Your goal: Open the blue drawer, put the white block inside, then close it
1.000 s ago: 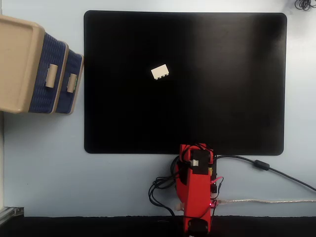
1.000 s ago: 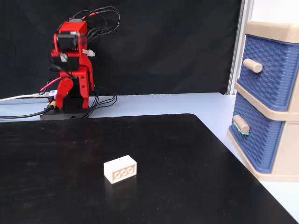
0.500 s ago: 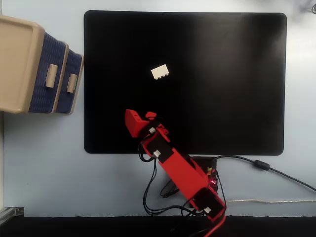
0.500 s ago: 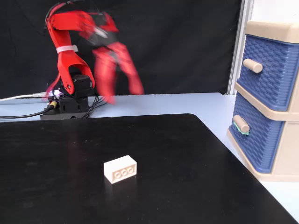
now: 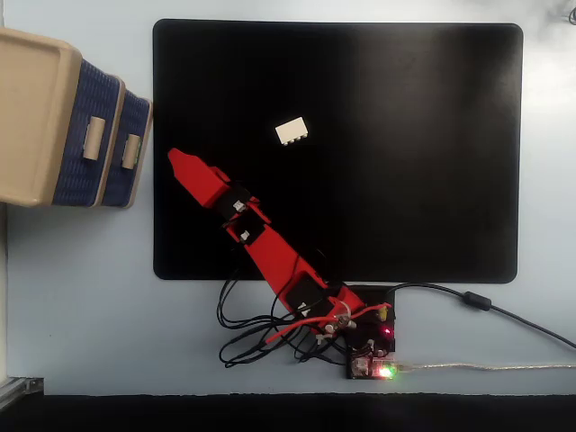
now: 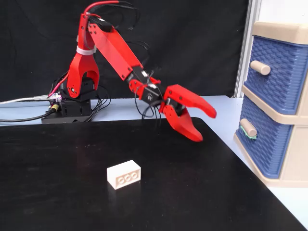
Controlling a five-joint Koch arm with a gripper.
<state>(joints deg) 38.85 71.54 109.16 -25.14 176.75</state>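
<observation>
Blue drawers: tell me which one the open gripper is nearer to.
The lower drawer; the gripper hangs near its handle's height, well below the upper drawer.

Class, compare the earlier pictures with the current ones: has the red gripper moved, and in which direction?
Yes. The gripper has swung out from above its base over the black mat, toward the drawer unit at the left of the top-down view; jaws open.

Even bright light, sharp focus, faint sheen on black mat.

A red plastic gripper, a small white studded block, navy ribbed drawers in a beige frame, a black mat on the pale blue surface.
</observation>
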